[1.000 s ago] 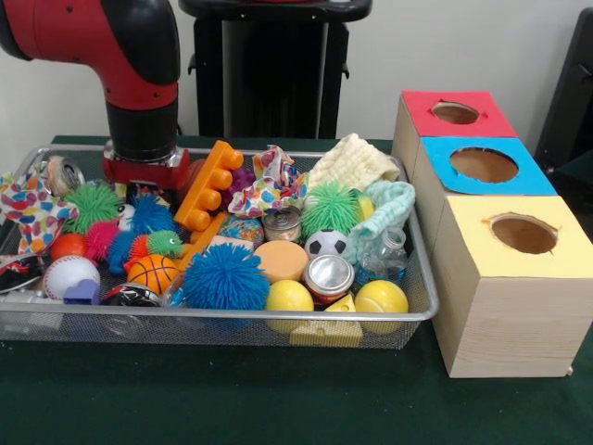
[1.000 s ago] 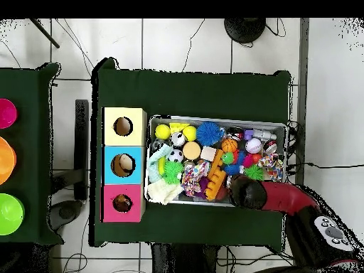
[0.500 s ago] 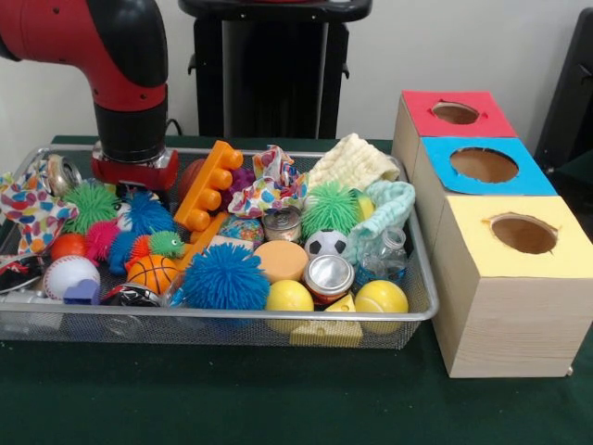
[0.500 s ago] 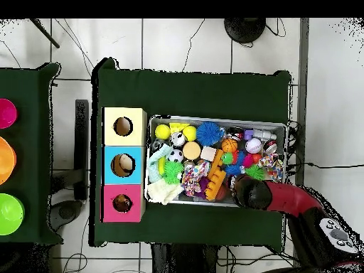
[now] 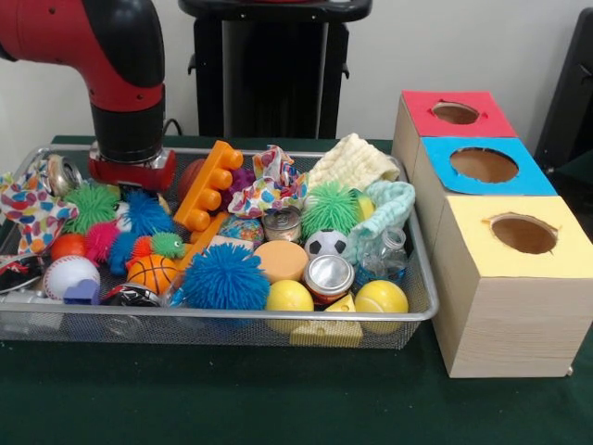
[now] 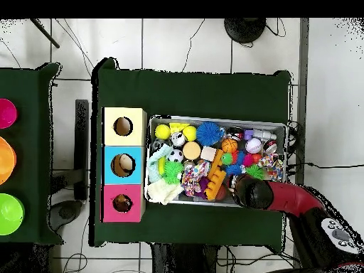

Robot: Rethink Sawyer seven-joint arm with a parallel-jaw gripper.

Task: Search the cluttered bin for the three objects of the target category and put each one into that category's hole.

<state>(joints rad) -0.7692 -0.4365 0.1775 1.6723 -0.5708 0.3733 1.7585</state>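
The red and black robot arm [image 5: 120, 69] comes down over the far left part of the wire mesh bin [image 5: 232, 324], which sits on the green-covered desk [image 5: 278, 408]. The tool [image 5: 130, 185] at its end is sunk among the toys behind a blue spiky ball [image 5: 148, 213] and a green spiky ball [image 5: 91, 204]; its fingers are hidden, so I cannot tell whether it is spread or closed, or holding anything. In the overhead view the arm's end [image 6: 250, 193] covers the bin's corner nearest the robot's base. The bin is heaped with clutter: an orange toy brick [image 5: 208, 185], a large blue spiky ball [image 5: 222, 276], a small basketball [image 5: 151, 272], a baseball [image 5: 69, 275], a small soccer ball [image 5: 326, 244], two yellow balls [image 5: 289, 297] at the front rim, a silver tin can [image 5: 329, 276], a clear plastic bottle [image 5: 389, 250] and crumpled cloths [image 5: 352, 162]. Just beside the bin stand three wooden boxes in a row, each with a round hole: red-topped [image 5: 454, 113], blue-topped [image 5: 484, 165] and yellow-topped [image 5: 519, 232].
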